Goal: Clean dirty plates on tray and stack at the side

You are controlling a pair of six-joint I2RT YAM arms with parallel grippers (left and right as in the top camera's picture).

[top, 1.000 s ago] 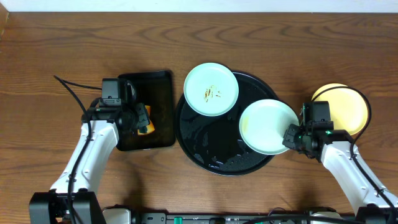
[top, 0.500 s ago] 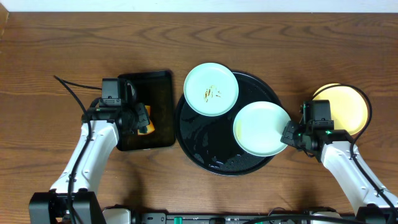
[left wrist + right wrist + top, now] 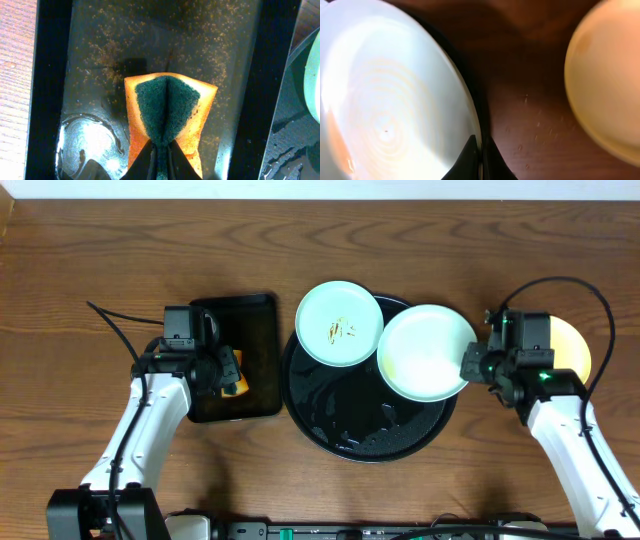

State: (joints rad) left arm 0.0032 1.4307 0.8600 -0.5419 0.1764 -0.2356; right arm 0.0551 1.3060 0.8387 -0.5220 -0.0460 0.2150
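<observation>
Just now the right gripper (image 3: pixel 470 366), clamped on the rim of the clean mint plate (image 3: pixel 425 352), had lifted it over the right side of the round tray (image 3: pixel 335 425), while the left gripper (image 3: pixel 228 370) pinched its sponge (image 3: pixel 167 115).

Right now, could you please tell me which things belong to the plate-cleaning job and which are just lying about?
Job: smeared mint plate, second mint plate in right hand, yellow plate, round tray, sponge in left hand.
Lying about: rectangular tray below the sponge, black cable.
</observation>
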